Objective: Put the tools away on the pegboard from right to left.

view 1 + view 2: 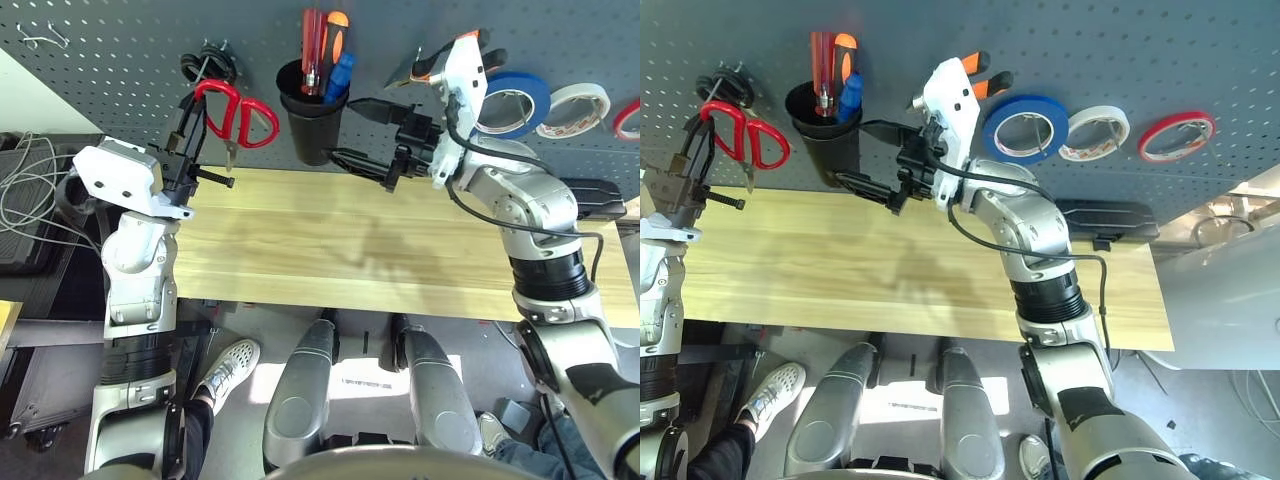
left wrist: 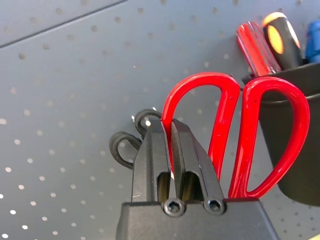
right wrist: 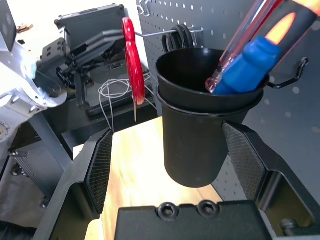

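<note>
1. While gripping one loop of the red-handled scissors [image 2: 246, 135], had the left fingers [image 2: 150, 170] closed near a wire hook [image 3: 159, 33], left of the black cup [image 3: 192, 145].
2. Held the right fingers [image 3: 101, 165] wide open, aimed at the cup.
3. Saw the blue-handled screwdriver [image 3: 250, 62] in the cup.
4. Found the blue tape roll [image 1: 1025, 103] and pliers [image 1: 995, 85] hanging on the pegboard [image 1: 1100, 60].

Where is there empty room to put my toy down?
The wooden tabletop has a wide bare patch between the two arms, below the black cup. The pegboard looks crowded around that cup.
</note>
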Motion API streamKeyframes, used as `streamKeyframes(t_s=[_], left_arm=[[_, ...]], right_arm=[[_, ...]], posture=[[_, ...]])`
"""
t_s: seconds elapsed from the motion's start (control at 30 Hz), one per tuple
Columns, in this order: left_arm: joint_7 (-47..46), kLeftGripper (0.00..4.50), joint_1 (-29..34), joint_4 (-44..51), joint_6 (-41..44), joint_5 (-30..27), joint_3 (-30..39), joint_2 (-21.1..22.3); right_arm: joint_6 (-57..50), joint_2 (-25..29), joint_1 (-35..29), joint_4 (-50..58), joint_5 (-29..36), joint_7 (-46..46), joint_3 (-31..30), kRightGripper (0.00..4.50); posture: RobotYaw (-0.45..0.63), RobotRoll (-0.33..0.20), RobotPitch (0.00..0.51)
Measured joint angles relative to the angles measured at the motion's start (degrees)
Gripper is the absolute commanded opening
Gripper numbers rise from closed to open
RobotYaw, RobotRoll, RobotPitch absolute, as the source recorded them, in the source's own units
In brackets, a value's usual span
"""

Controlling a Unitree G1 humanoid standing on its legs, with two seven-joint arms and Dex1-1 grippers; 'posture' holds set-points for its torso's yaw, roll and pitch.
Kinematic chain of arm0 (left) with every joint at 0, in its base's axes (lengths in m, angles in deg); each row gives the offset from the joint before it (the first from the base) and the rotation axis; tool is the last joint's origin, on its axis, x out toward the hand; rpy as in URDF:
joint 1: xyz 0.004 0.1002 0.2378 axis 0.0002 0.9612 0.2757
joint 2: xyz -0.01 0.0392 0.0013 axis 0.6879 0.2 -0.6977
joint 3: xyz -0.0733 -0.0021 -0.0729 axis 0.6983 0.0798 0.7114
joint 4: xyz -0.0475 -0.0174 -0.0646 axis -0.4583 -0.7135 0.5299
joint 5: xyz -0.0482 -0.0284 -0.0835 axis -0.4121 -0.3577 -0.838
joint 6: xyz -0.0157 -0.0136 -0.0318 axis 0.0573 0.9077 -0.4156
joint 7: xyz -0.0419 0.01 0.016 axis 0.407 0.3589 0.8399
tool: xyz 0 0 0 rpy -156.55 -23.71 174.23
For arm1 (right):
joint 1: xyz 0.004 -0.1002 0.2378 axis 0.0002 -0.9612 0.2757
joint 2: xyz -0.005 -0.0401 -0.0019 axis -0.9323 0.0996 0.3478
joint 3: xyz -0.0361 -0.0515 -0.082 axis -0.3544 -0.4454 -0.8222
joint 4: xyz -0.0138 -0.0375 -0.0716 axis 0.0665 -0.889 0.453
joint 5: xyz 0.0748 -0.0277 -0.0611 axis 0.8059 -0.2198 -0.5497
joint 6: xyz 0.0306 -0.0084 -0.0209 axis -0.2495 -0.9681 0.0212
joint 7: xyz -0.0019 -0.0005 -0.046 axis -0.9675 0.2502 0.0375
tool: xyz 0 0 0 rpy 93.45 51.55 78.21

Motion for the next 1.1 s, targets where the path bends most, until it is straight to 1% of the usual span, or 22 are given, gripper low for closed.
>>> streamKeyframes(t_s=[0.33, 0.53, 0.83, 1.07, 1.1], left_arm=[[-0.75, 0.02, -0.03, -0.05, 0.14, -0.34, 2.04, 0.23], [-0.99, 0.02, -1.19, -0.86, 0.72, -0.96, 2.37, 0.68], [-2.11, 0.02, -4.71, -8.12, 4.16, 0.03, 1.99, 0.94], [-3.07, 0.02, -8.97, -13.02, 6.84, 0.62, 1.11, 0.98], [-3.05, 0.3, -9.52, -13.68, 7.16, 0.92, 0.84, 1.02]], right_arm=[[0.02, 0.46, -1.29, 0.0, -0.16, 0.32, -0.45, 4.5], [0.02, 0.52, -1.3, -0.11, -0.17, 0.38, -0.46, 4.5], [0.02, 0.51, -1.31, -0.41, -0.22, 0.98, -0.5, 4.5], [0.03, 0.31, -1.5, -0.64, -0.3, 1.93, -0.5, 4.5], [0.04, 0.29, -1.65, -0.66, -0.36, 2.2, -0.5, 4.5]], posture=[[0.14, 0.0, 0.345], [0.14, 0.0, 0.347], [0.13, 0.0, 0.349], [0.13, 0.0, 0.35], [0.13, 0.0, 0.349]])
